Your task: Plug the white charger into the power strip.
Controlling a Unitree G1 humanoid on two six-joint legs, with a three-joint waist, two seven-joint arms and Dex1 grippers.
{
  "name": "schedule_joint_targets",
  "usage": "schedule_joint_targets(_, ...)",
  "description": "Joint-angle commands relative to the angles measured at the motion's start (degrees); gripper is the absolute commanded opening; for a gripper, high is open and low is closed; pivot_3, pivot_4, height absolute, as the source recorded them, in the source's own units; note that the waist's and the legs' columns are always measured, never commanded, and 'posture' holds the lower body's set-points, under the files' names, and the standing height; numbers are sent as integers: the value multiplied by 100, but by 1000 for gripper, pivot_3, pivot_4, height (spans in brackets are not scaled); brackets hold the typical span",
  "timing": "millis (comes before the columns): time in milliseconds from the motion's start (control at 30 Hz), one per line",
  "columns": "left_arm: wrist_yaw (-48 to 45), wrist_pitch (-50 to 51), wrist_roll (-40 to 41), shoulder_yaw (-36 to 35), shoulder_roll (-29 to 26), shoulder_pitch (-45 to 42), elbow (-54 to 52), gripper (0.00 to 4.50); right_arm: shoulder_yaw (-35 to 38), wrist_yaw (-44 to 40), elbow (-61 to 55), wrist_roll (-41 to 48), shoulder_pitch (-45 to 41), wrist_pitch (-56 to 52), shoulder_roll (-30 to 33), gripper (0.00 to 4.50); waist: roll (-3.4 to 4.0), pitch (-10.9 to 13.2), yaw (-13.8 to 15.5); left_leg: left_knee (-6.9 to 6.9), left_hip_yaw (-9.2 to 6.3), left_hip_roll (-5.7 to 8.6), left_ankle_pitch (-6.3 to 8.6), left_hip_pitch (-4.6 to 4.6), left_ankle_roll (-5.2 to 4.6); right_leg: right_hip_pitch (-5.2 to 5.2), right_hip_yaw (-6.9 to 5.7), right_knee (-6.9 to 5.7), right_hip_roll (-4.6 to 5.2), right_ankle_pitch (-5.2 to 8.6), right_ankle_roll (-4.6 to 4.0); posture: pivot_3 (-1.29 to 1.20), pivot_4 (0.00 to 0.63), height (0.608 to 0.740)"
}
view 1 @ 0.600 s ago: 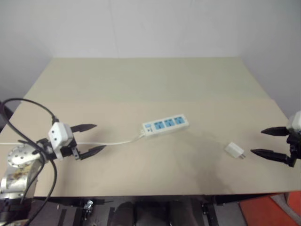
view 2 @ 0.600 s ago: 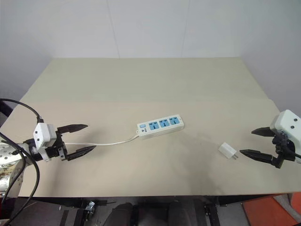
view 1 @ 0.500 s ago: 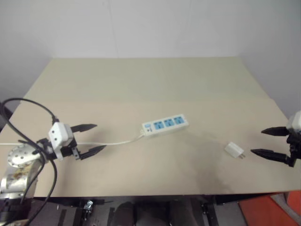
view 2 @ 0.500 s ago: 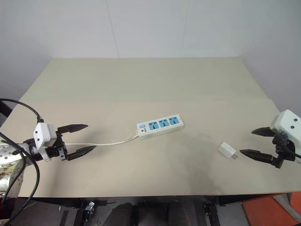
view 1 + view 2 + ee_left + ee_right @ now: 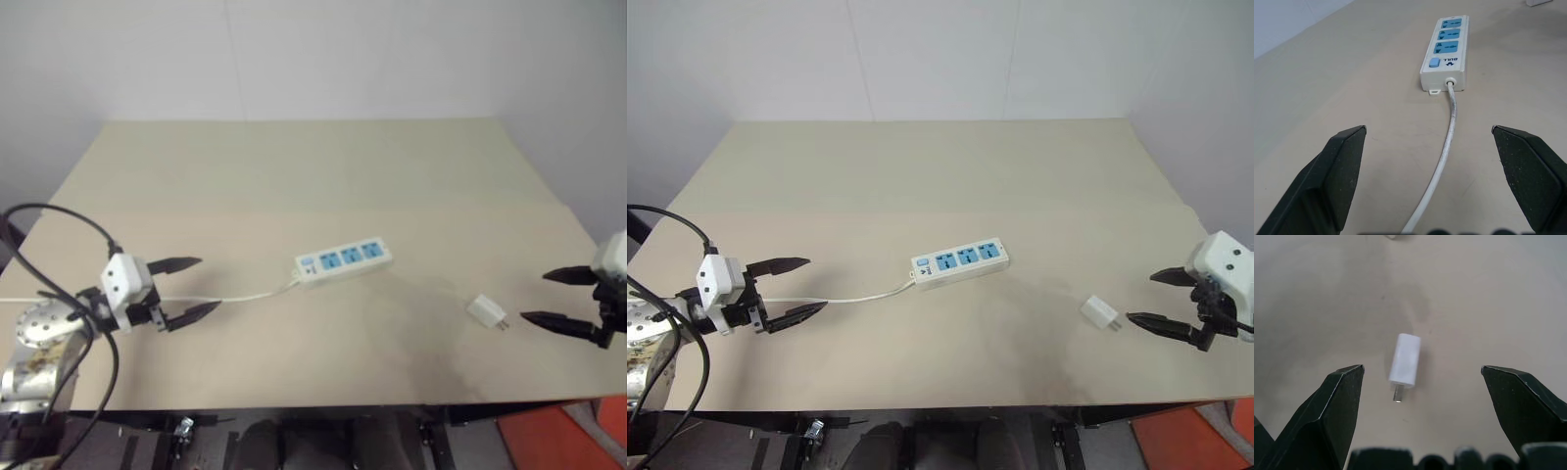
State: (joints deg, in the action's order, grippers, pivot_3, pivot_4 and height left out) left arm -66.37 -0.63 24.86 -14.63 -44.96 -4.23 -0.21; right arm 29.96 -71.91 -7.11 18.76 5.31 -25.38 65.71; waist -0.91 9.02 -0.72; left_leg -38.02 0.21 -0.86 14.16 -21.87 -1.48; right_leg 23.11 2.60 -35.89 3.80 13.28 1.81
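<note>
The white charger (image 5: 1100,313) lies flat on the beige table, right of centre, its metal prongs turned toward my right gripper (image 5: 1156,299). That gripper hovers open a short way to the charger's right, and its wrist view frames the charger (image 5: 1404,360) between the two black fingers. The power strip (image 5: 960,262) rests mid-table with three blue sockets, and its thin white cord (image 5: 857,296) trails left. My left gripper (image 5: 803,286) is open at the table's left, straddling the cord, with the power strip (image 5: 1446,45) straight ahead of it.
The beige table (image 5: 940,176) stretches wide behind the strip, with a seam across its middle. Black cables (image 5: 59,225) loop by my left arm at the near left edge. An orange object (image 5: 1176,441) sits below the table's near right corner.
</note>
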Motion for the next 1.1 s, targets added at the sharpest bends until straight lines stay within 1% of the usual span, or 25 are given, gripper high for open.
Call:
schedule_joint_targets(33, 67, 39, 121, -100, -14, -156, -95, 4481, 23, 74, 69, -8, -139, 147, 67, 4500, 0, 0, 0, 0, 0, 0, 0, 0, 0, 0, 0, 0, 0, 0, 0, 0, 150, 740)
schedule_joint_targets(133, -131, 56, 124, 168, 99, -614, 288, 4481, -94, 89, 107, -24, -253, 162, 109, 4500, 0, 0, 13, 0, 0, 1, 0, 2, 0, -1, 0, 0, 0, 0, 0, 0, 150, 740)
schedule_joint_targets(233, -469, -319, -98, 515, 335, -1294, 1115, 4481, -200, 272, 26, -16, -440, 93, 54, 4500, 2, -1, 45, 0, -1, 5, -2, 5, 2, -6, -2, -2, -1, 0, 0, 0, 150, 740)
schedule_joint_targets(333, -890, -571, -94, 743, 590, -1823, 1782, 4481, -284, 566, -140, -5, -570, -51, -46, 4500, 1, -1, 23, 0, -1, 5, -2, -2, 2, -1, -2, 0, -3, -1, 0, 0, 150, 740)
schedule_joint_targets(467, -1365, -1006, -261, 1053, 1187, -2705, 3116, 4481, -295, 921, -652, 110, -549, -240, -270, 4500, -1, 0, 20, -1, -4, 7, -2, -12, 2, 4, -4, -1, -4, -2, 0, 0, 150, 740)
schedule_joint_targets(667, -2024, -1620, -687, 1375, 1776, -3729, 5001, 4481, -129, 1424, -1473, 252, -405, -661, -591, 4500, -5, 1, 3, -3, -8, 10, -2, -18, 2, 4, -5, 1, -4, -2, 1, 0, 150, 740)
schedule_joint_targets(733, -2055, -1886, -849, 1408, 1988, -4016, 5556, 4481, -71, 1600, -1744, 268, -288, -784, -706, 4500, -7, 3, 9, -3, -10, 11, -2, -19, 1, 5, -5, 1, -4, -2, 1, 0, 150, 740)
schedule_joint_targets(800, -1881, -2279, -1026, 1395, 2179, -4248, 6044, 4481, 1, 1795, -2035, 316, -236, -957, -809, 4500, -9, 4, 15, -5, -12, 11, -2, -21, 1, 5, -8, 0, -5, -2, 2, 0, 150, 740)
schedule_joint_targets(867, -1794, -2356, -1073, 1318, 2355, -4461, 6411, 4481, 128, 1963, -2344, 510, -302, -1201, -892, 4500, -10, 4, 13, -7, -14, 12, -2, -22, 1, 5, -8, -1, -3, -3, 2, 0, 150, 740)
schedule_joint_targets(1000, -1544, -2457, -1203, 1218, 2690, -4778, 6868, 4481, 308, 2151, -2788, 694, -288, -1548, -899, 4500, -17, 8, 15, -8, -16, 11, -2, -24, 1, 5, -10, -1, -4, -3, 4, 0, 150, 740)
schedule_joint_targets(1100, -1401, -2586, -1482, 1342, 2836, -4851, 7079, 4481, 391, 2231, -2970, 602, -55, -1594, -926, 4500, -21, 10, 8, -8, -17, 12, -1, -26, 1, 5, -10, 1, -5, -3, 4, 0, 150, 740)
